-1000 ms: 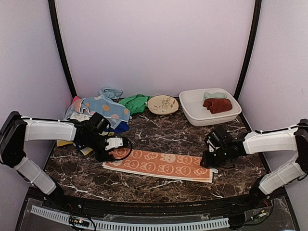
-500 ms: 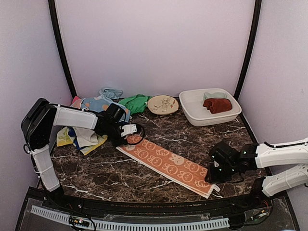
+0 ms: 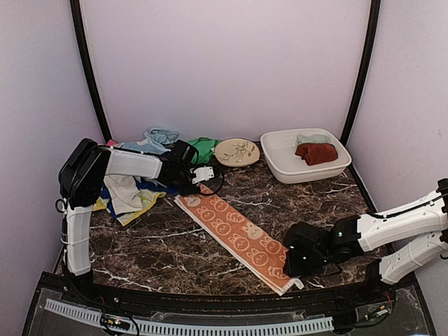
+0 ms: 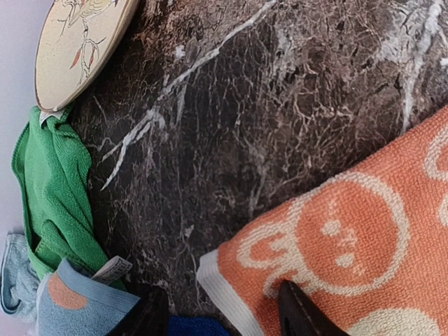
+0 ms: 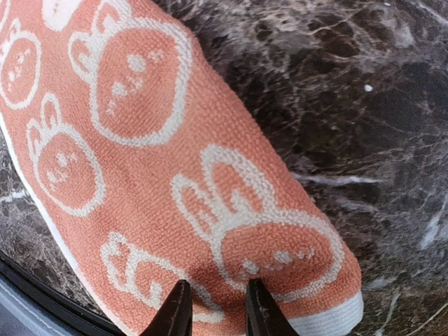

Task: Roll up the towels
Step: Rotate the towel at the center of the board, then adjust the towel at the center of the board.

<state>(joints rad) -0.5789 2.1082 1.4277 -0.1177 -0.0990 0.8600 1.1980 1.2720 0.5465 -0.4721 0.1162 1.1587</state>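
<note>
Right gripper (image 5: pixel 213 306) tight on orange towel (image 3: pixel 238 234), left gripper (image 4: pixel 222 311) parted — long axis far-left to near-right.

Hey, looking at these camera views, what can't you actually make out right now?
- Left gripper on the orange towel: the left wrist view's bottom edge shows only the fingertips, and from above the gripper body covers that corner, so a pinch is unclear.
- Towel pile: in the top view the left arm covers part, so no count.
- Pale cloth in the white tub: the dark red towel hides most.

Marble table (image 3: pixel 154 245): towels (image 3: pixel 238 236), plate (image 3: pixel 236 152), tub (image 3: pixel 280 166)
</note>
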